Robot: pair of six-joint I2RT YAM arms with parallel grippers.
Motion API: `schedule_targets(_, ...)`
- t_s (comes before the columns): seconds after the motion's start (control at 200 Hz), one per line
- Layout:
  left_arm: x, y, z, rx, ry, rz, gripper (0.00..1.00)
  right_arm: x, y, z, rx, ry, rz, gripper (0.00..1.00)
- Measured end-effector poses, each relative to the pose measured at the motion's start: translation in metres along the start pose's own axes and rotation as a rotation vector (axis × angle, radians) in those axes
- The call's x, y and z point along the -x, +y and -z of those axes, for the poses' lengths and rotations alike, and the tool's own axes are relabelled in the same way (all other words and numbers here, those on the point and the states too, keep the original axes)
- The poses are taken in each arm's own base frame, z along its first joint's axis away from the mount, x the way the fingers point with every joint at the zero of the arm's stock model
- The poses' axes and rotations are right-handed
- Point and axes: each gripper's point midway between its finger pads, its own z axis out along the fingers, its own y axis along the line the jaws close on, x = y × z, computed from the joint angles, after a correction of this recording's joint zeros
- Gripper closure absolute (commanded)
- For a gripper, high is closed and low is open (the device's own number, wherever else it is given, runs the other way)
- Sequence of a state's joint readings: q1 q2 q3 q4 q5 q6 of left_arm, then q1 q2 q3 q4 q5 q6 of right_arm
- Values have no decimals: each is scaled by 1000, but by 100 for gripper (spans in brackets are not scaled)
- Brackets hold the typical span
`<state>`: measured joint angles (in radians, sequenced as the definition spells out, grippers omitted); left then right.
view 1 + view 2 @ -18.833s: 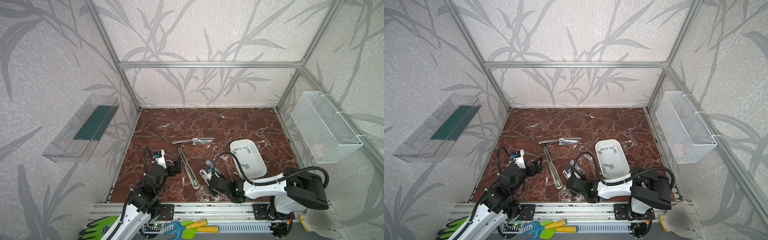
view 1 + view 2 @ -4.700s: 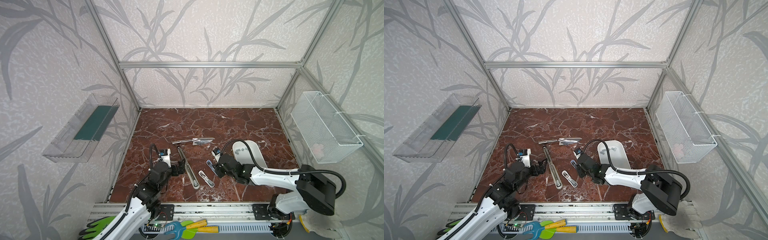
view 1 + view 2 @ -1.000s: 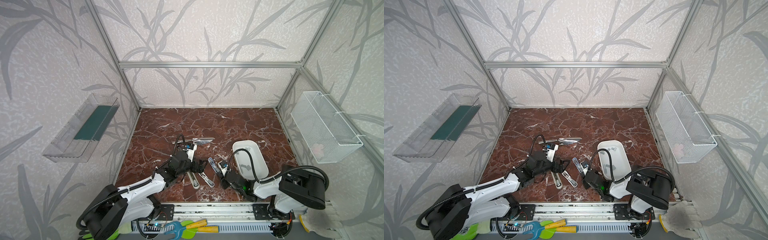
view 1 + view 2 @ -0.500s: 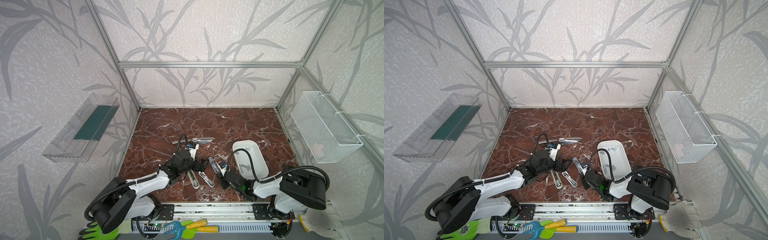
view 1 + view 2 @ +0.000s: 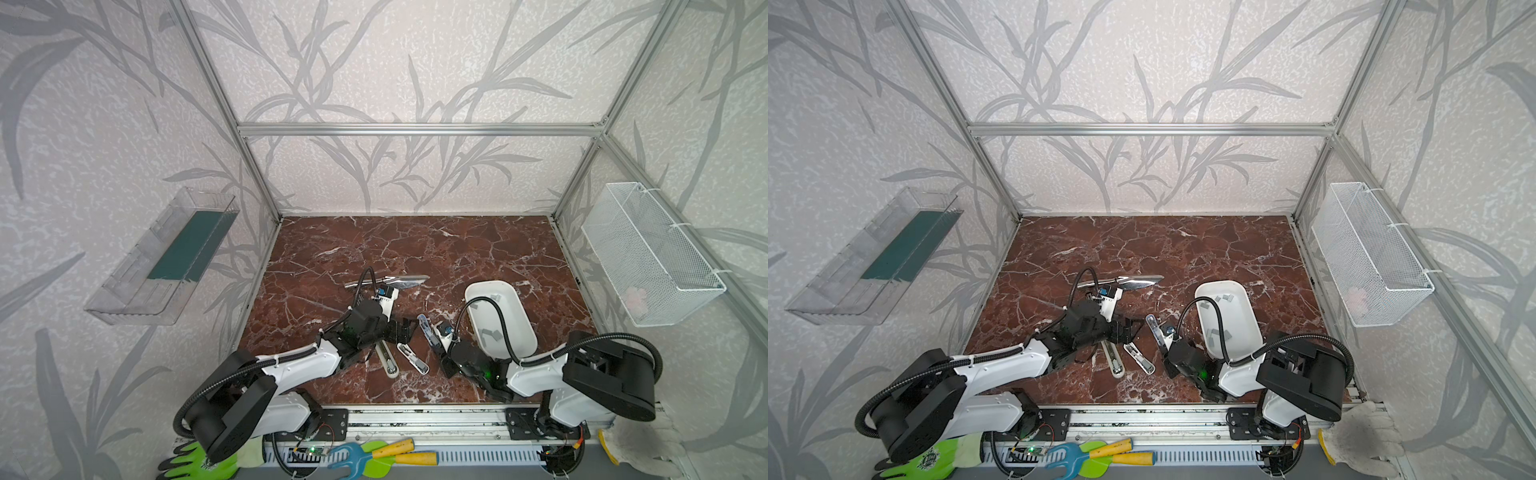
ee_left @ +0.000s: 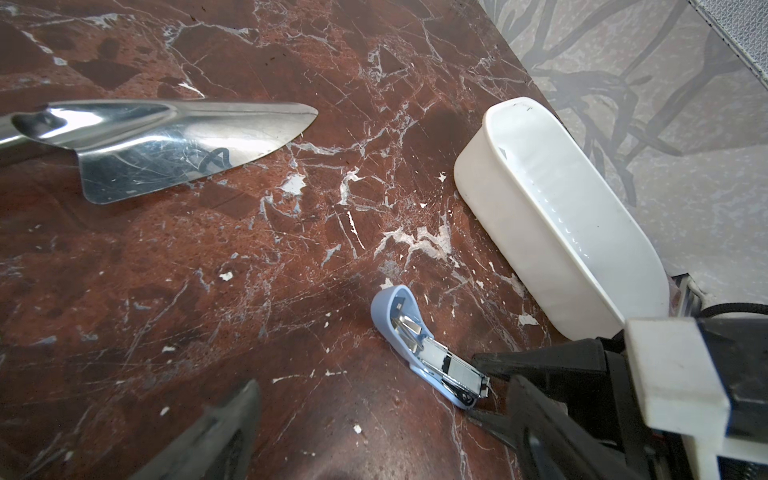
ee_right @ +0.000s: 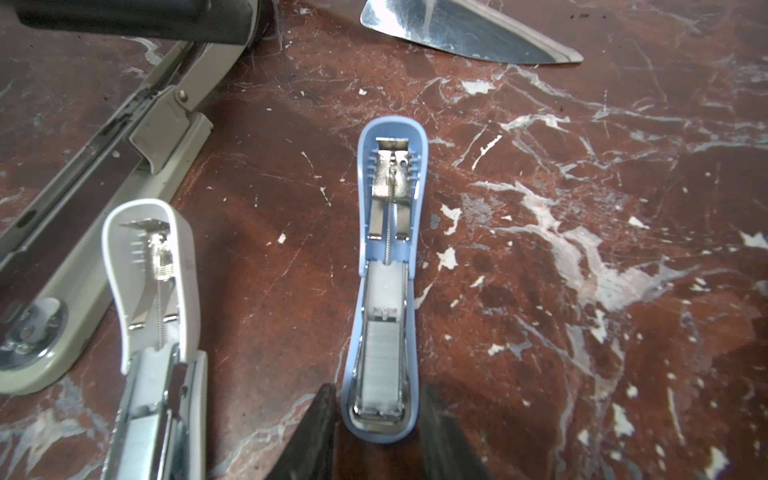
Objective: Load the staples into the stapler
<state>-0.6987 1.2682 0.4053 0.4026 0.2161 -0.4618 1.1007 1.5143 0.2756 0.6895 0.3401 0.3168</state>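
The left gripper [image 5: 412, 331], earlier drawn back to the left of the blue stapler [image 5: 427, 330], now hangs just beside it (arm stretched far out). The right gripper [image 7: 376, 397], earlier apart, now clasps its front end.

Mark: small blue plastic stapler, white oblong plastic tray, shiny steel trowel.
Blue stapler [image 7: 392, 183]: right wrist view, opened lid.
White tray [image 6: 511, 208]: left wrist view, outer wall.
Steel trowel [image 6: 187, 137]: left wrist view, blade.

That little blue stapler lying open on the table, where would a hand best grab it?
Probably across the two long sides of the blue stapler, at its tray end, coming in low from that end. It lies flat and opened out, narrow there, and a side pinch leaves the staples in the tray uncovered.
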Motion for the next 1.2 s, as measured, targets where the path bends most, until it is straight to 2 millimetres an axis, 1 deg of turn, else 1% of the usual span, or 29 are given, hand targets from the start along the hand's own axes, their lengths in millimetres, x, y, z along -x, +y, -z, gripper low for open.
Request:
schedule_targets(0.12,-1,0,-1,-2,4,0,7,4,1,-1,1,-7,-2,65)
schedule_targets(0.395,-2,-1,-3,-10,6,0,7,8,3,-7,-9,-10,7,76)
schedule_targets(0.485,-2,-1,-3,-12,6,0,7,5,2,-10,-16,-3,11,76)
schedule_targets(0.705,-1,-2,-3,-14,3,-1,7,8,3,-13,-19,-12,7,76)
schedule_targets(0.885,0,-2,-3,-16,0,0,7,9,2,-13,-21,-16,6,83)
schedule_targets(1.035,1,-2,-8,-23,-9,10,7,9,2,-13,-22,-17,5,87)
schedule_targets(1.2,-3,1,-21,-28,-12,57,8,9,2,-12,-21,-18,4,91)
